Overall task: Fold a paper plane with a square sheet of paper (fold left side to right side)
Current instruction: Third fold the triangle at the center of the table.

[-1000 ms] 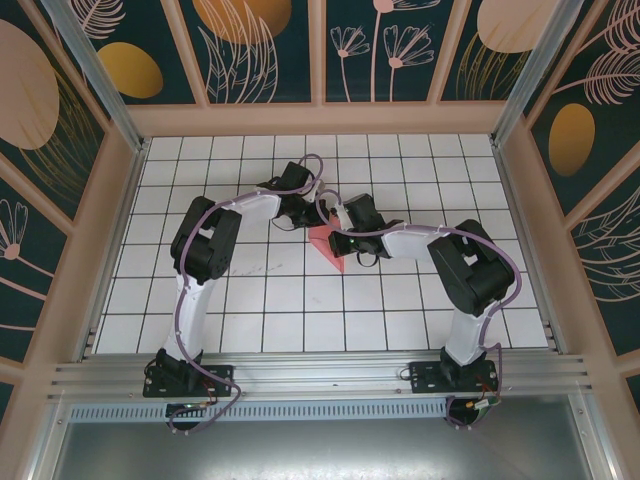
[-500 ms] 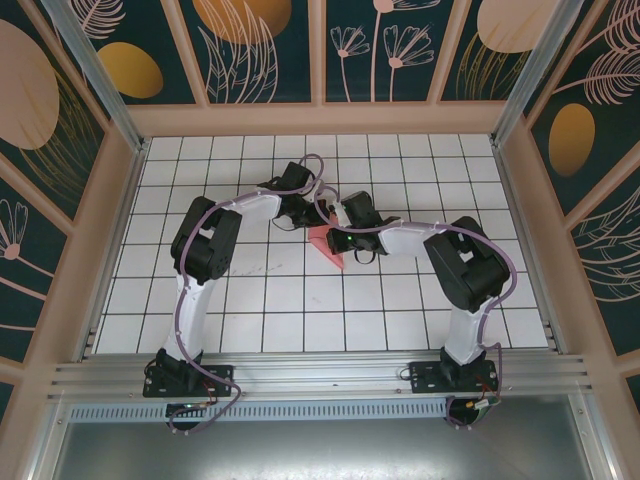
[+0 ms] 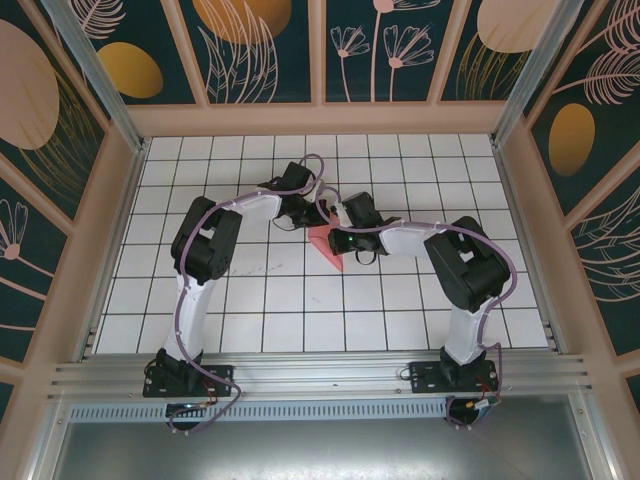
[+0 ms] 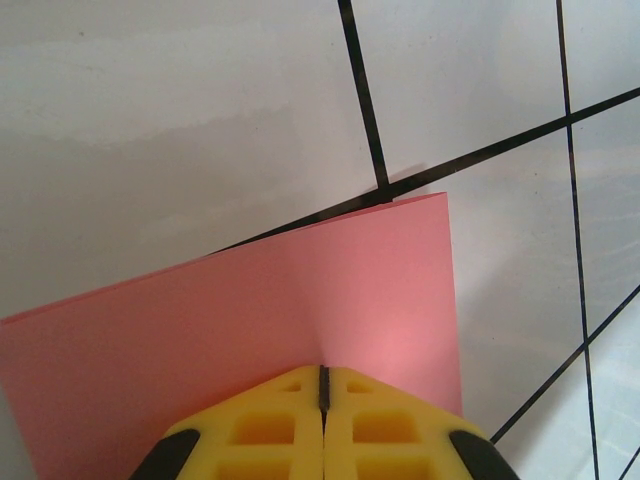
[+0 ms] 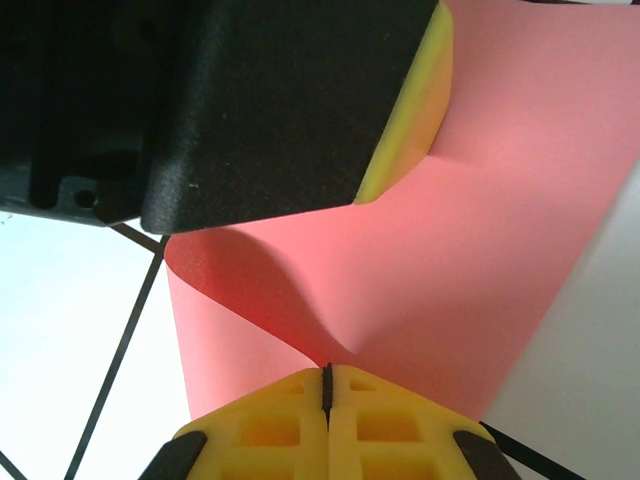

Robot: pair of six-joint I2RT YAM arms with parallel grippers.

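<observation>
Near the middle of the table (image 3: 250, 330) the paper (image 3: 330, 252) is a small shape bowed up off the grid, with no dart yet. The right pincer (image 5: 327, 378) is clenched on one edge, and just beyond it the left pincer (image 4: 322, 385) is shut with its tips on the paper's face. I judge the side-to-side fold only half made: flattening, creasing and every nose and wing fold remain.

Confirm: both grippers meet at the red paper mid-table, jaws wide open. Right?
Not open. The left gripper and right gripper are both shut, with the yellow fingers pressed together at the paper. Each wrist view shows this. The rest holds.
</observation>
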